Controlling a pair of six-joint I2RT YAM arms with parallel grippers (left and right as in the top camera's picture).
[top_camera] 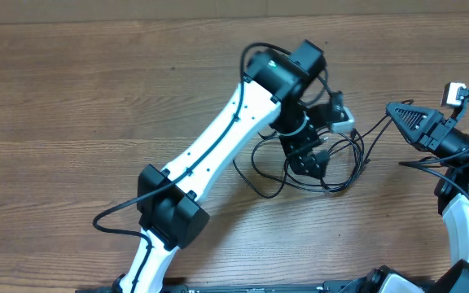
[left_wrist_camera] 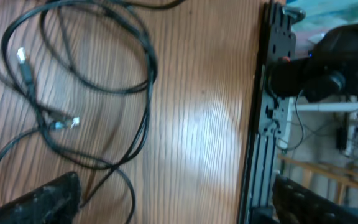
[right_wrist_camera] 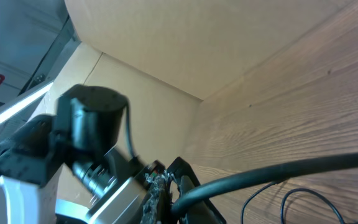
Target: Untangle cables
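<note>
Mid-table: cables (left_wrist_camera: 45,118) below L fingers (left_wrist_camera: 42,200), released wide | R fingers (right_wrist_camera: 154,205) clenched, prob. on one

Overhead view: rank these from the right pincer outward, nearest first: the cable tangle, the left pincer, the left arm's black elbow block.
1. Cable tangle: just left of the right pincer, which is shut on one cable.
2. Left pincer: open above the tangle's middle, slightly farther left.
3. Black elbow block: far lower left, clearly farthest.
</note>
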